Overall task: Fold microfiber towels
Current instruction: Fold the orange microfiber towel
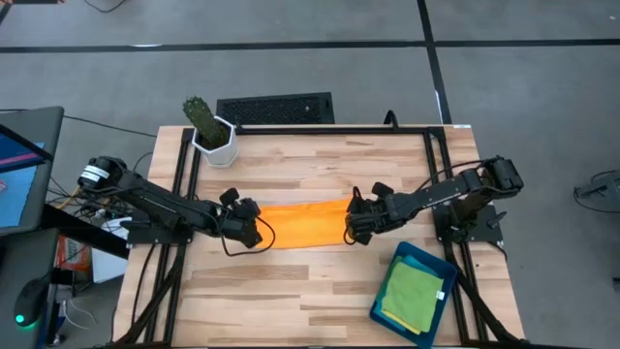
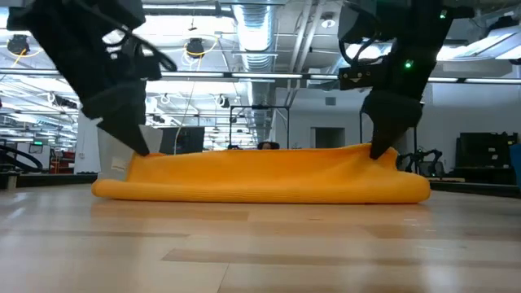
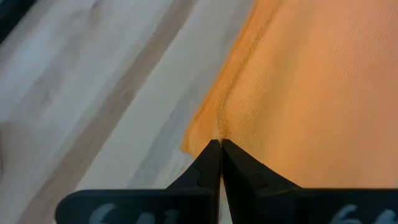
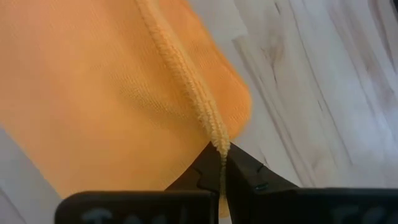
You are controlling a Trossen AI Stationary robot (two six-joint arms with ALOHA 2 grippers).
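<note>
Overhead, both grippers' fingertips are lost against dark arm parts, and the folded orange towel (image 1: pixel 305 224) shows only as a strip between them. The low view cuts off the arms' upper parts. The towel lies mid-table (image 1: pixel 320 165), with the cactus pot (image 1: pixel 214 142) beyond its left end and the tray (image 1: pixel 386 302), holding a green towel (image 1: pixel 413 292), nearer than its right end. The left gripper (image 3: pixel 220 144) is clamped on the towel's left edge; the right gripper (image 4: pixel 222 154) pinches the hemmed edge at the right end. Both edges are lifted slightly off the table.
</note>
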